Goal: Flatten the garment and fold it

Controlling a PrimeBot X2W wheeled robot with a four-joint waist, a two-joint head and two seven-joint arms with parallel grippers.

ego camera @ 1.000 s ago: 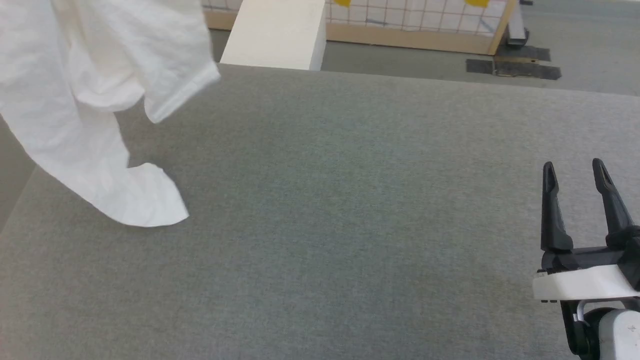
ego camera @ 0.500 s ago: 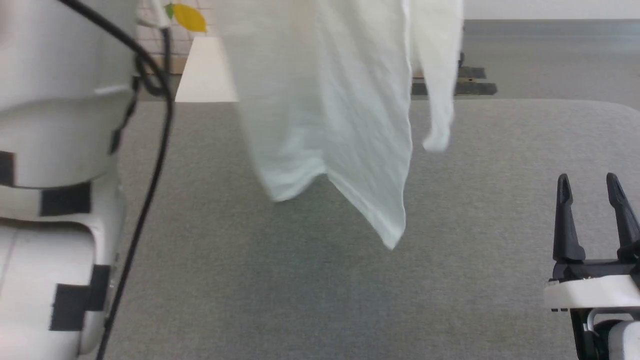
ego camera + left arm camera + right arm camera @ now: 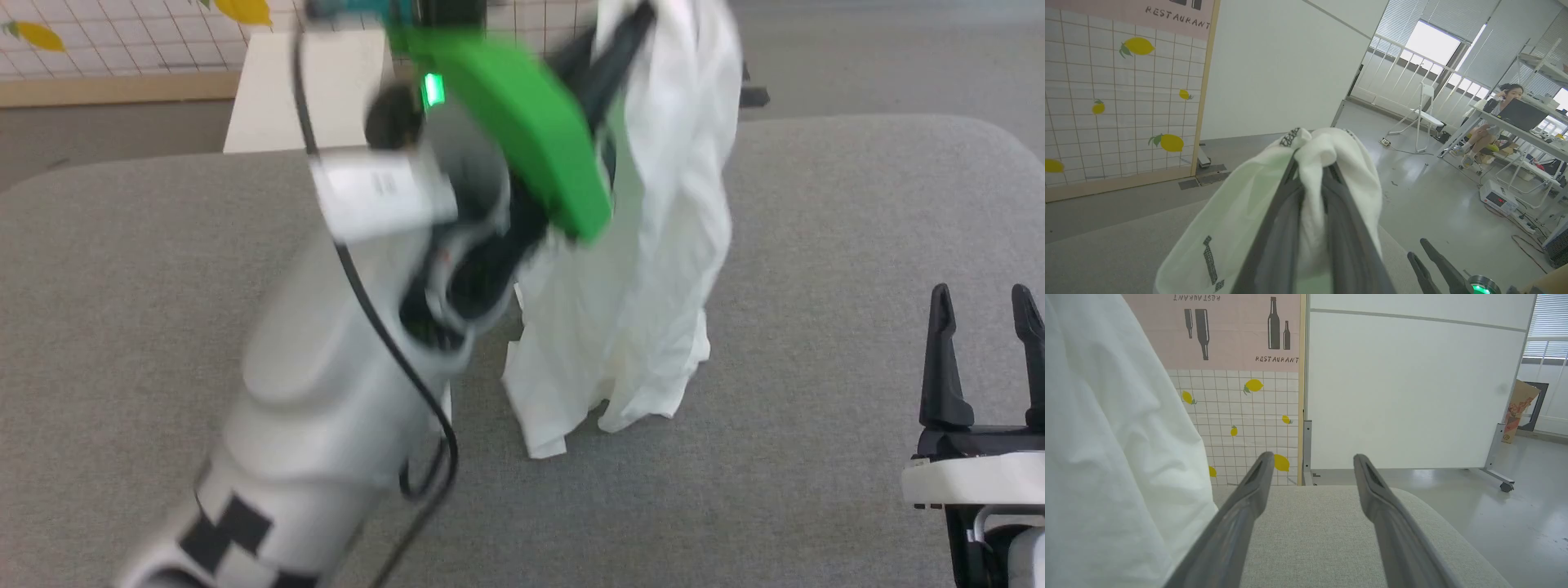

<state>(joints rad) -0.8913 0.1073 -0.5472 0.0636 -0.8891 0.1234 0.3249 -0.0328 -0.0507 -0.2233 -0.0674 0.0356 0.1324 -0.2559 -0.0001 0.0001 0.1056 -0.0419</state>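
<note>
The garment [image 3: 653,245], a white thin shirt, hangs bunched from my left gripper [image 3: 641,20], which is raised over the middle of the grey table. Its lower edge touches the tabletop and folds there. In the left wrist view my left gripper [image 3: 1310,163] is shut on a wad of the garment [image 3: 1331,155], with dark zigzag stitching [image 3: 1290,138] showing at the top. My right gripper [image 3: 984,306] stands open and empty at the lower right, apart from the cloth. In the right wrist view, the right gripper [image 3: 1312,457] has the garment [image 3: 1106,457] hanging to its left.
The grey padded table [image 3: 857,245] spreads around the hanging cloth. A rigid white box [image 3: 302,90] stands beyond its far edge, before a lemon-patterned tiled panel [image 3: 1241,416]. A white partition [image 3: 1412,388] stands behind. A person [image 3: 1494,118] sits at a desk far off.
My left arm has swung into the middle of the head view with the garment, whose lower edge now rests on the table. The head camera has shifted. The right gripper stays open.
</note>
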